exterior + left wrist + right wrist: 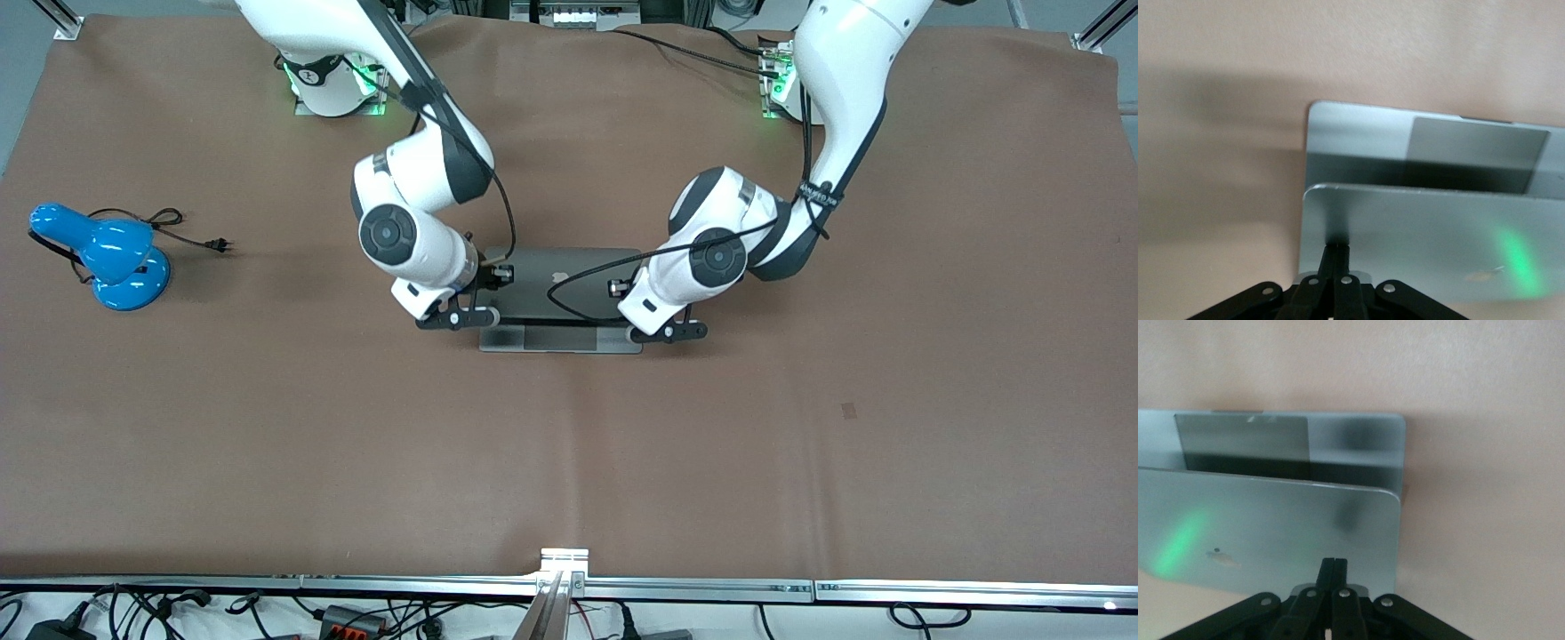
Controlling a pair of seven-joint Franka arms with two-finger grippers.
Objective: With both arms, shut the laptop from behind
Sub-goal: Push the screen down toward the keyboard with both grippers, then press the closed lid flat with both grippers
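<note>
The silver-grey laptop (560, 280) sits mid-table, its lid with the apple logo tilted well down over the base, a gap still open. The front strip of the base with the trackpad (560, 340) shows. My left gripper (669, 333) is shut, over the lid's corner toward the left arm's end; in the left wrist view its fingertips (1338, 250) meet their shadow on the lid (1425, 240). My right gripper (458, 317) is shut over the lid's corner toward the right arm's end; in the right wrist view its fingertips (1333, 563) are just at the lid (1271, 533). Neither holds anything.
A blue desk lamp (116, 258) with a loose black cord and plug (218, 243) lies toward the right arm's end of the table. A brown mat (800, 427) covers the table. A metal rail (564, 569) runs along the edge nearest the front camera.
</note>
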